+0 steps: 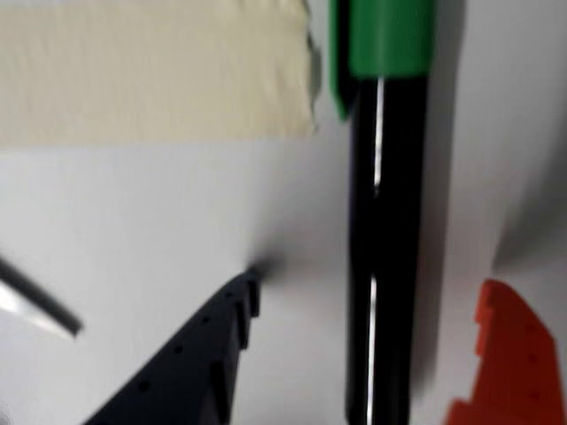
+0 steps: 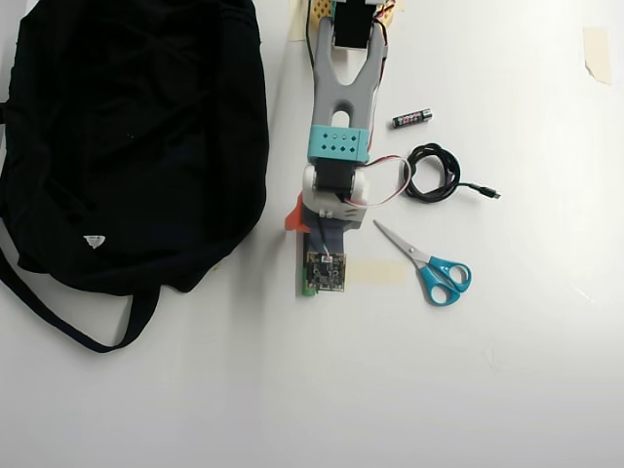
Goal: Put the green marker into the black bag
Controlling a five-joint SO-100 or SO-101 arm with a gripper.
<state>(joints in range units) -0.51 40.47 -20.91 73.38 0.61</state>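
Wrist view: jaws spread open, the black one left and the orange one right of the green marker (image 1: 383, 230), neither touching it as far as the blur allows. The marker lies flat on the white desk (image 1: 159, 230) between them, its long axis running along the gripper (image 1: 368, 341) reach, green cap at the far end beside a strip of beige tape (image 1: 151, 71). Judgement: closing squarely across the barrel should seat it. Overhead view: the arm hides most of the marker; the black bag (image 2: 136, 136) lies well apart at frame left, with scissors (image 2: 429, 265), cable (image 2: 434, 174) and battery (image 2: 411, 118) at frame right.
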